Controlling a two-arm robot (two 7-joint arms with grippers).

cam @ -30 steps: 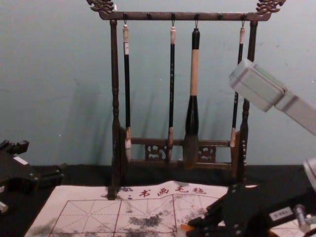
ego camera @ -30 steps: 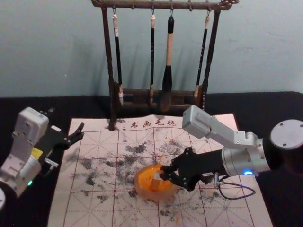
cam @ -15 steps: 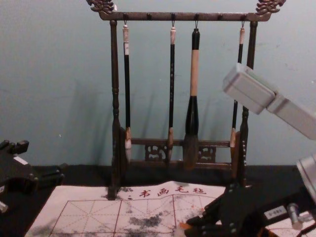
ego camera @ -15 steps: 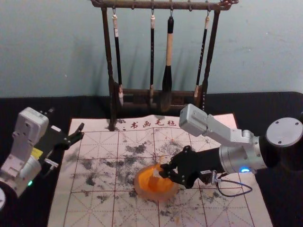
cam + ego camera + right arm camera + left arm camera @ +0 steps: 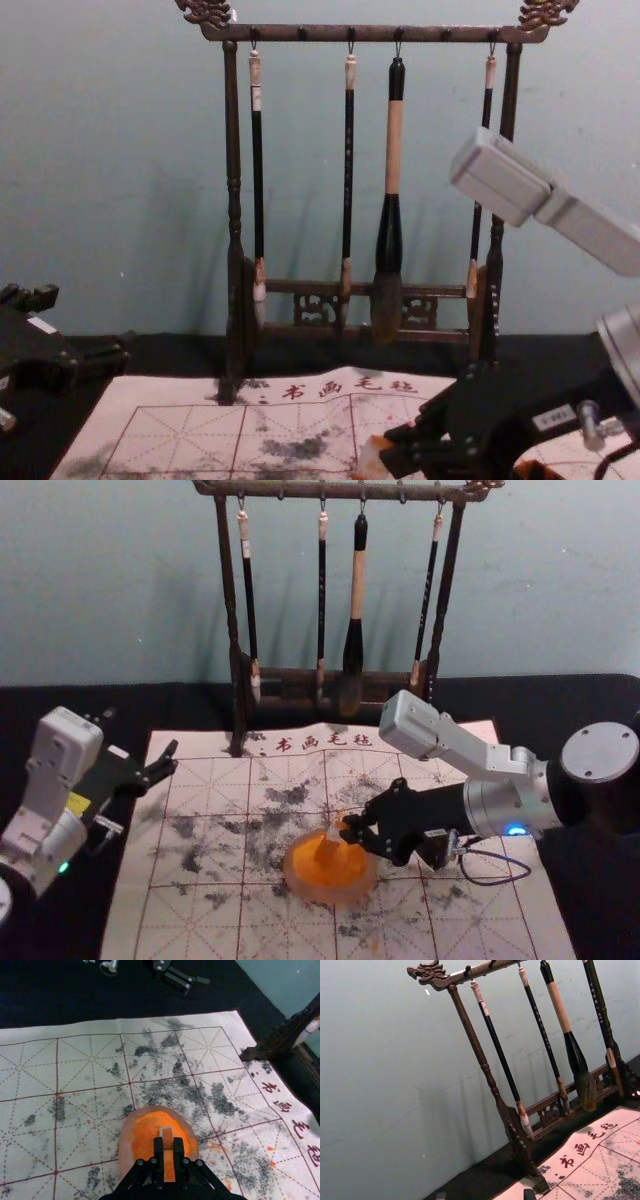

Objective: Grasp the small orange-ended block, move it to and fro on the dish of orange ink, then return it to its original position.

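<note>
Black worktop [image 5: 590,705], a pale mat [image 5: 210,925] spread over it, printed with a red grid and dashed lines, characters along its far edge, dark smudges, small orange spots, a dark wooden rack [image 5: 233,130] standing at that edge.

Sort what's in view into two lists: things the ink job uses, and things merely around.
In the job:
- block, gripped over the dish
- dish of orange ink
- right gripper, holding the block

Merely around:
- rack
- four brushes, hanging from it
- mat, under the dish
- left gripper, idle, open
</note>
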